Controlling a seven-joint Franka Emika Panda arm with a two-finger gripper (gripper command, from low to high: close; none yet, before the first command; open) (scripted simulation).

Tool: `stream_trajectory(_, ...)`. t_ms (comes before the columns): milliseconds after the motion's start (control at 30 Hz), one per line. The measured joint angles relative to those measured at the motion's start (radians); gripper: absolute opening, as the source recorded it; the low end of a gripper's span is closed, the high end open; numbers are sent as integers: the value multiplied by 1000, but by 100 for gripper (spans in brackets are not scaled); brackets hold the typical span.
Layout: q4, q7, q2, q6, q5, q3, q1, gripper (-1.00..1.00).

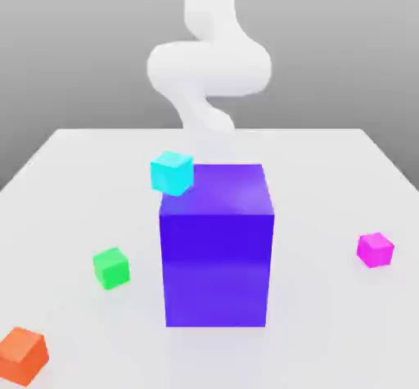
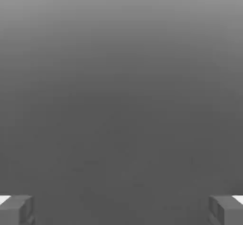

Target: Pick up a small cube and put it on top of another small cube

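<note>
The gripper (image 2: 121, 210) stands wide open, empty, fingertips (image 2: 16, 210) cropped at the frame edge. Purple block (image 1: 217, 244) hides the arm (image 1: 209, 68) base; orange cube (image 1: 23, 355) at seven o'clock is cut off.

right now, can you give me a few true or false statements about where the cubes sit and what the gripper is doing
1. The magenta cube sits on the table, apart from the green cube. True.
2. The gripper is shut on the magenta cube. False: its fingers stand wide apart with nothing between them.
3. The orange cube rests on top of the big purple-blue block. False: it lies on the table at the exterior view's lower left.
4. The cyan cube shows by the block's upper left corner in the exterior view. True.
</note>
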Motion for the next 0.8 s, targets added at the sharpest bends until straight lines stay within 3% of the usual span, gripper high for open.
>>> stream_trajectory(267,-151,279,291,177,-41,298,26,0)
stream_trajectory(567,-315,638,623,367,-162,577,102,0)
stream_trajectory(700,-387,804,774,450,-226,625,221,0)
stream_trajectory(800,-396,904,857,497,-309,582,282,0)
